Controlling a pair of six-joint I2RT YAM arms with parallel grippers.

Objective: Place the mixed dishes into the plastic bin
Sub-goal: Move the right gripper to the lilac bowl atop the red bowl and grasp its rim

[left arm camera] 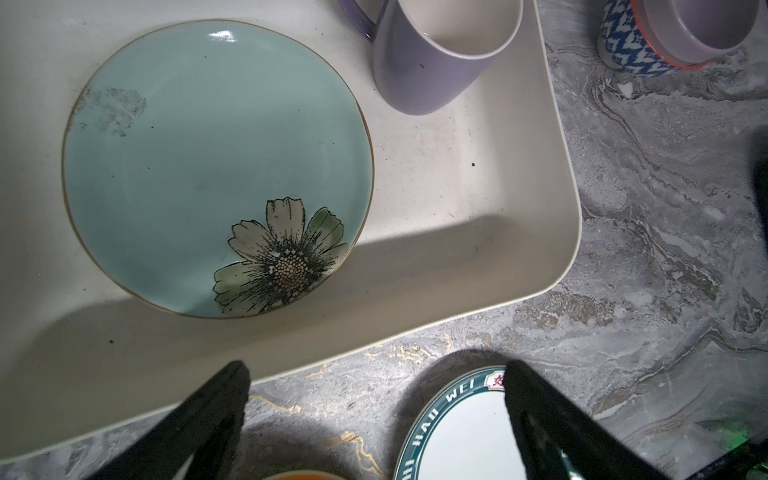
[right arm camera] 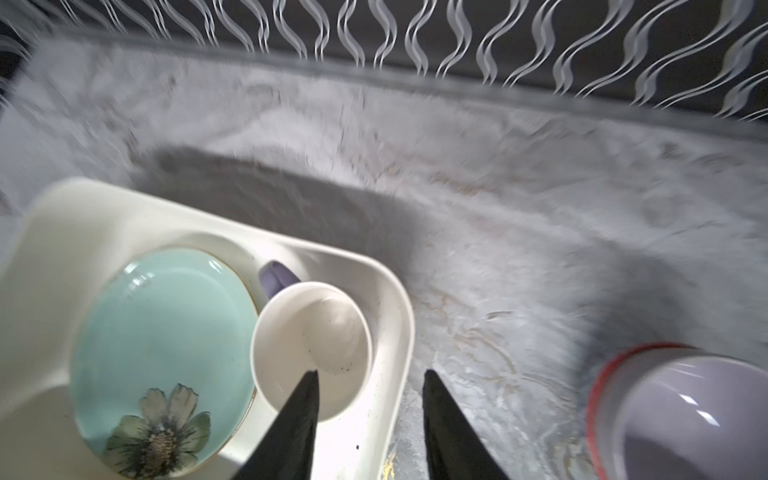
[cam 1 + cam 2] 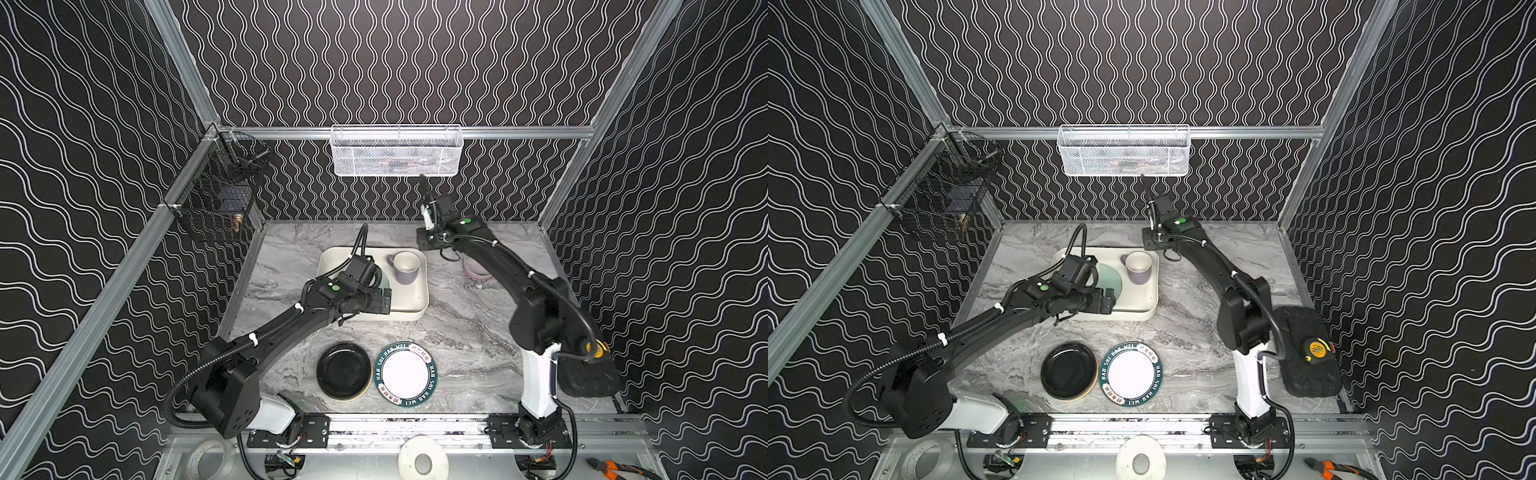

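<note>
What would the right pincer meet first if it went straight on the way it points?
Probably the cream plastic bin's rounded rim, just beside the lavender ceramic mug; depth is unclear.

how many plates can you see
3: a mint plate in the bin, a black plate beside a lettered plate on the near table. An orange edge under the black one may be another.

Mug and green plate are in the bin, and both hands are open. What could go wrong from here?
1. The right hand has one finger showing over the mouth of the lavender mug; a sideways move might catch the rim and tip it.
2. The stacked bowls sit under the right arm; a low sweep could knock them.
3. The mug and mint-green plate fill much of the bin; the black plate or lettered plate may land tilted.
</note>
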